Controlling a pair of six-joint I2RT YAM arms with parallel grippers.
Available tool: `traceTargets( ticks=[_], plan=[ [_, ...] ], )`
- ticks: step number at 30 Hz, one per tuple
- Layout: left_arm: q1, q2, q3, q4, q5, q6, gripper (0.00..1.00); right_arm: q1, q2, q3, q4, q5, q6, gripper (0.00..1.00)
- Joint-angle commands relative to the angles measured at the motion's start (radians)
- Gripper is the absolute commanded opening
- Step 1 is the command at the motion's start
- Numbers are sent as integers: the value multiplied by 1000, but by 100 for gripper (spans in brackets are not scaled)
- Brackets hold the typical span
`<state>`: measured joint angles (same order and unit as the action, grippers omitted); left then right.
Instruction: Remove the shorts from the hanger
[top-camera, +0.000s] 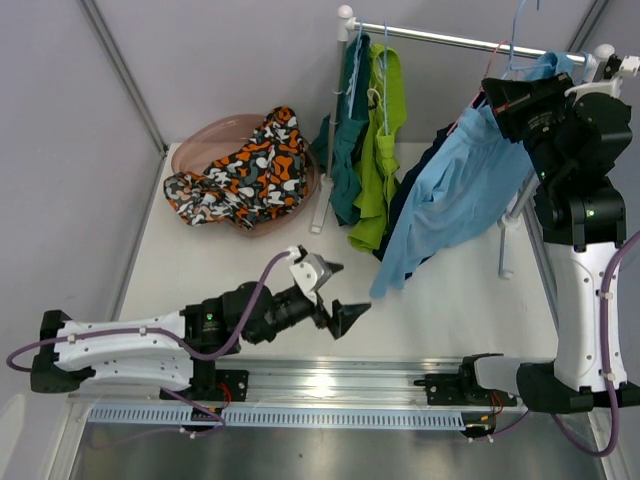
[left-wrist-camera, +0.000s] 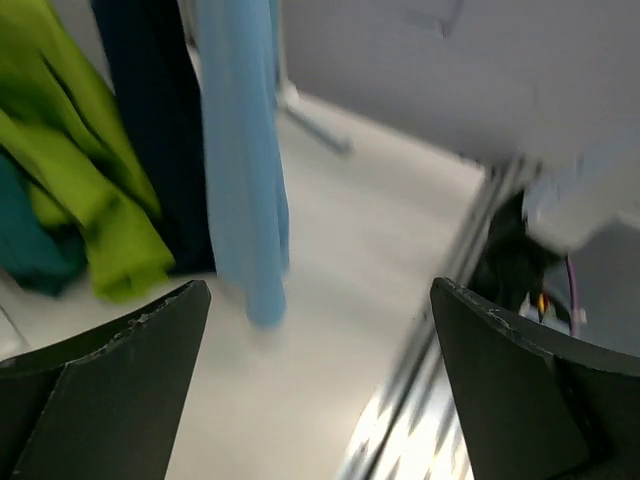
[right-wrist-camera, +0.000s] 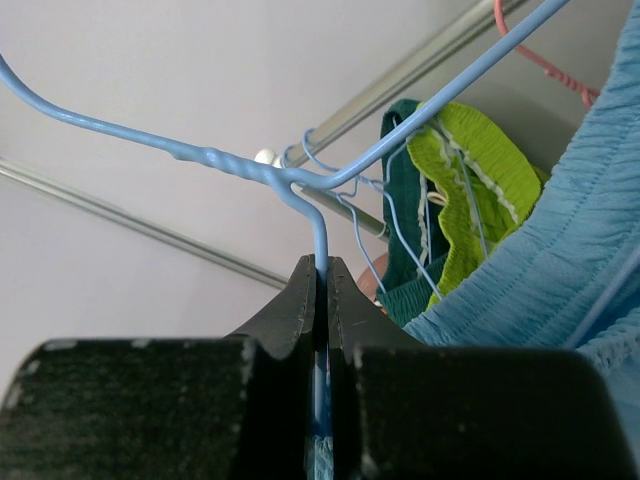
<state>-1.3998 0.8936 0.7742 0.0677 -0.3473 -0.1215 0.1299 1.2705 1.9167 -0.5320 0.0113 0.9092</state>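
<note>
Right wrist: right jaws tight on blue hanger (right-wrist-camera: 321, 245), lime shorts (right-wrist-camera: 482, 178) beyond; left jaws wide.

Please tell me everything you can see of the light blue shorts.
The light blue shorts are soft, thin cloth with a crinkled elastic waistband. They hang on a blue wire hanger, whose neck the right claw pinches shut, and drape slanting down to the left. The navy shorts hang directly behind, touching them.

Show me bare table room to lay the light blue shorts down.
Free: table between left gripper and rack foot; also the strip in front of the basin. Crowded: under the hanging shorts, where the right gripper clamps the hanger.
</note>
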Motion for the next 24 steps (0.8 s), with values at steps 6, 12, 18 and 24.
traceTargets(
  ticks=[6,12,18,24],
  plan=[
    [111,226,408,129,63,238,99,11,-100,-62,99,-37,20,0],
    [142,419,508,179,234,192,99,13,-112,-88,132,-60,51,0],
    [142,553,499,276,309,126,89,11,-112,-97,170,-77,83,0],
    [143,604,502,294,220,98,0,8,-117,-91,168,-93,85,0]
  ],
)
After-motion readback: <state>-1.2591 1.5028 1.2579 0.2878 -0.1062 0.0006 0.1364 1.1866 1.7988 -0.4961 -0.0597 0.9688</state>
